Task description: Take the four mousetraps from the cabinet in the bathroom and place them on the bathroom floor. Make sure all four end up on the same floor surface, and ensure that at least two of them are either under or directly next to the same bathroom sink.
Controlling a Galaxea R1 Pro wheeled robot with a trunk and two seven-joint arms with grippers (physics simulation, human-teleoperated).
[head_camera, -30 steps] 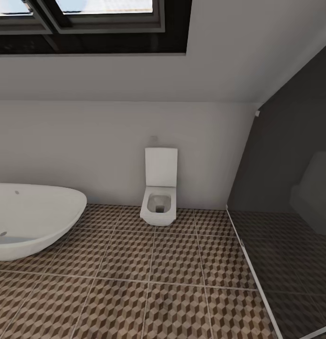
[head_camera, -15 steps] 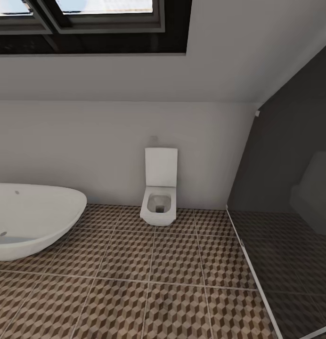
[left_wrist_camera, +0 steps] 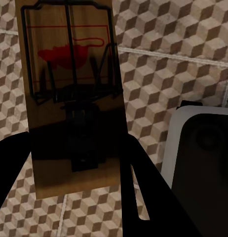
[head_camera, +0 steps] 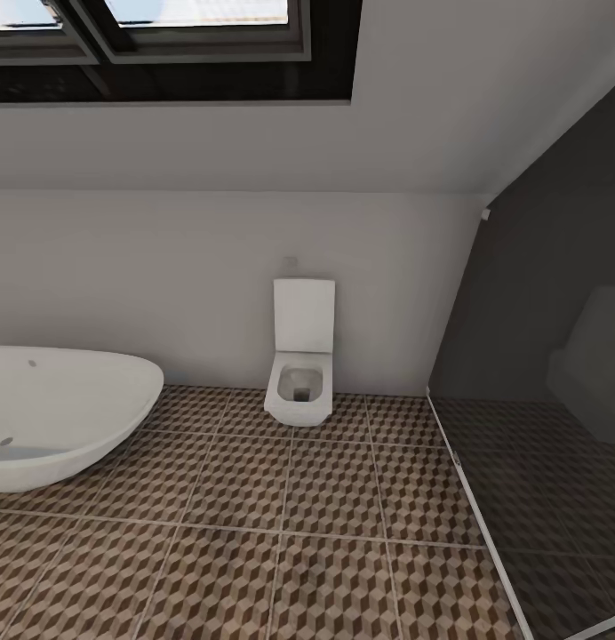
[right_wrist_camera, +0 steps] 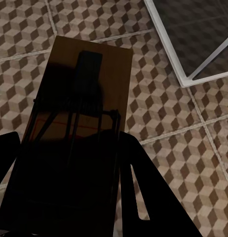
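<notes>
Left pincer (left_wrist_camera: 77, 197) gripping 1 mousetrap (left_wrist_camera: 72, 94), right pincer (right_wrist_camera: 69, 197) apparently gripping another mousetrap (right_wrist_camera: 79, 123), cube-patterned floor (head_camera: 325, 533) below

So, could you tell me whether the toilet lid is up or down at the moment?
Up. The toilet lid stands upright against the pale wall, and the open bowl shows below it, above the patterned bathroom floor.

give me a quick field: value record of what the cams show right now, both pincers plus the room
left pincer: shut on a mousetrap, red spot visible, held above the bathroom floor
right pincer: shut on a second mousetrap, over tiles near a white-framed dark glass panel
head view: bathtub at left, toilet against the far wall, skylights above
floor pattern: brown, beige and white cubes
traps on floor: none visible
</notes>
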